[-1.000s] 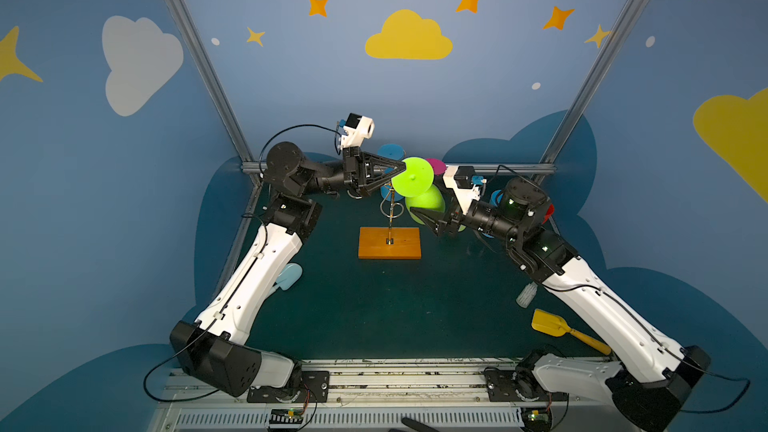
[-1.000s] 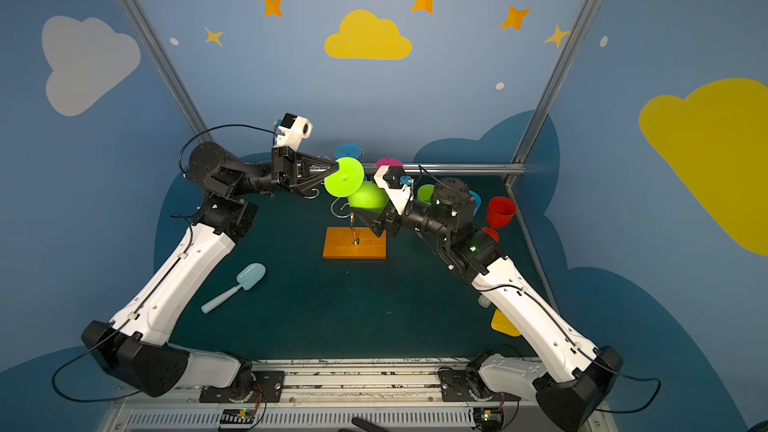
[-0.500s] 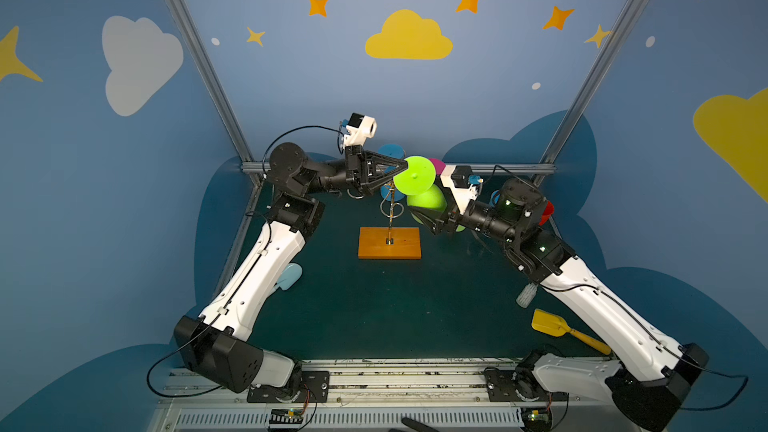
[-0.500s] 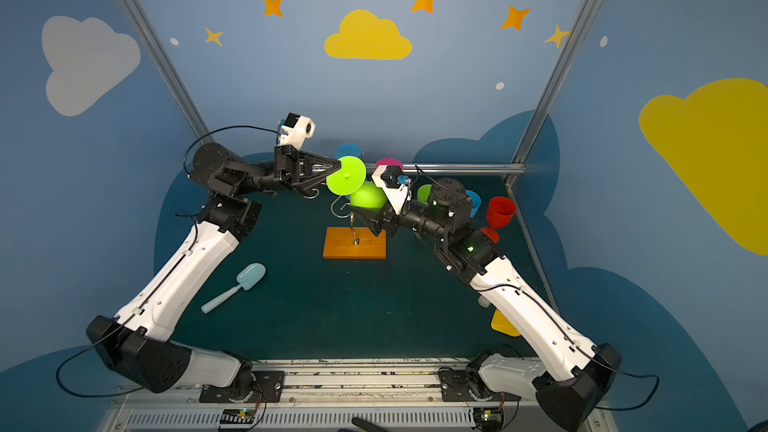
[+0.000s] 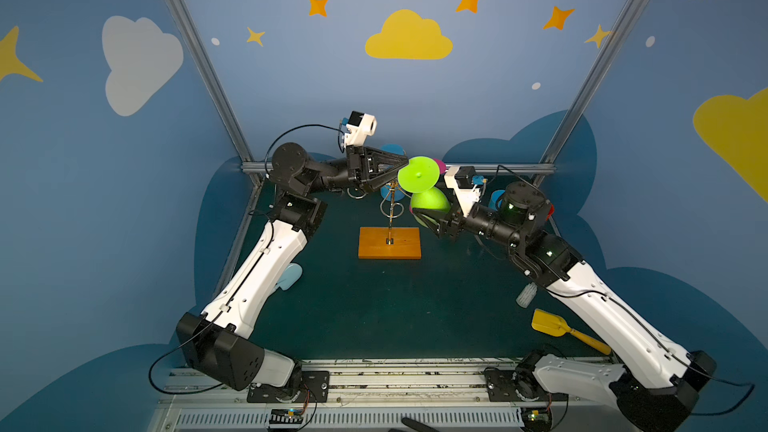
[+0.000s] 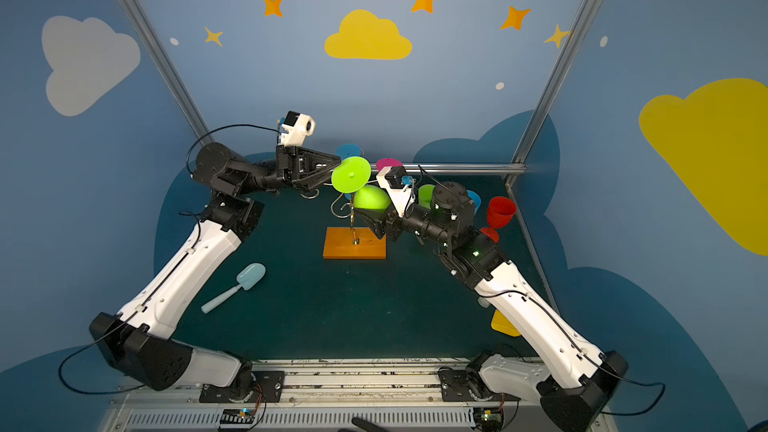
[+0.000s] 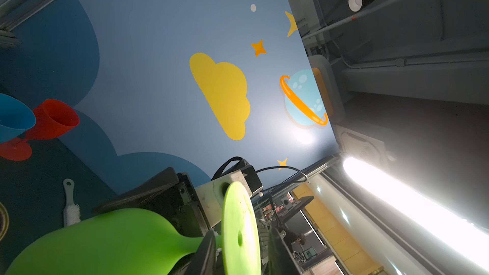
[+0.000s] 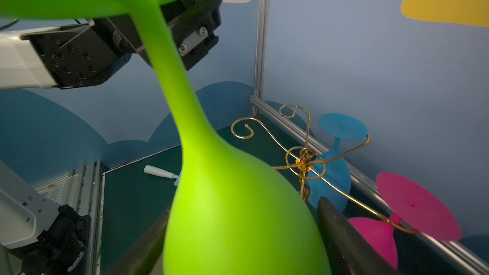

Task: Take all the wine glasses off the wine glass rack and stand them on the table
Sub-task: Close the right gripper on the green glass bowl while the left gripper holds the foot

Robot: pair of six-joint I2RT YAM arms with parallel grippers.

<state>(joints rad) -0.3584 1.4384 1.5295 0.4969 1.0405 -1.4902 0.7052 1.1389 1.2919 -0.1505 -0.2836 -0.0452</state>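
Newly released, the left tool (image 5: 402, 170) straddles the foot of the green wine glass (image 5: 431, 200); the right tool (image 8: 243, 207) grasps its bowl, two o'clock from the wine glass rack (image 5: 374, 245).

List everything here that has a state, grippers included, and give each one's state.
wine glass rack: upright.
green wine glass: upside down, off the rack.
left gripper: open, astride its foot.
right gripper: shut on its bowl.
blue wine glass: hanging upside down on the rack.
pink wine glass: likewise hanging.
red wine glass: upright on the table.
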